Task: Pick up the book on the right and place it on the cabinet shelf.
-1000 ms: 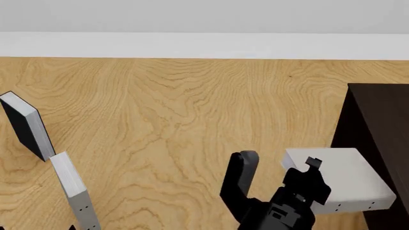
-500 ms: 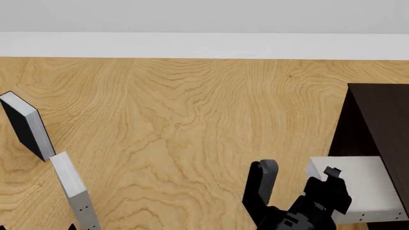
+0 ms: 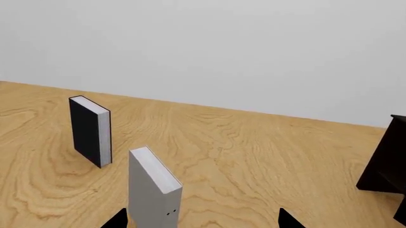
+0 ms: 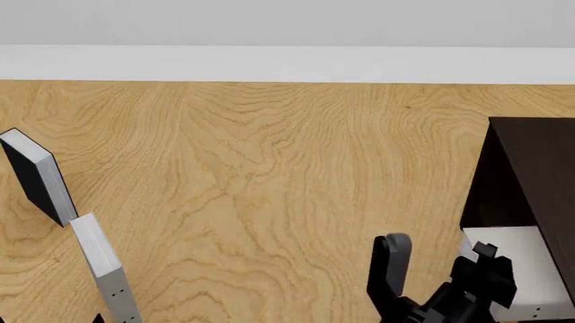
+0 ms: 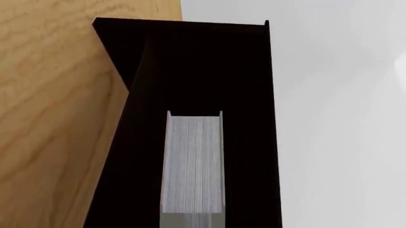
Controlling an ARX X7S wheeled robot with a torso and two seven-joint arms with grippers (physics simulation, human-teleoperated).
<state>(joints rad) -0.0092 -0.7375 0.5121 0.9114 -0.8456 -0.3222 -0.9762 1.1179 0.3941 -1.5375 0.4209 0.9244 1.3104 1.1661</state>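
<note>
The book, pale grey and broad with tiny dots along its near edge, lies flat with its right part inside the dark cabinet. My right gripper is shut on its left end. In the right wrist view the book's white page edges reach into the cabinet's black opening. The cabinet shelf is too dark to pick out, and I cannot tell whether the book rests on it. My left gripper is open low over the floor, holding nothing.
A slim grey book stands upright at the left, seen from the left wrist just inside one fingertip. A black-covered book stands behind it. The cabinet's corner shows far across the wooden floor.
My right gripper has carried the book to the right, and more of the book now sits inside the cabinet. The left arm and the other two books have not moved.
</note>
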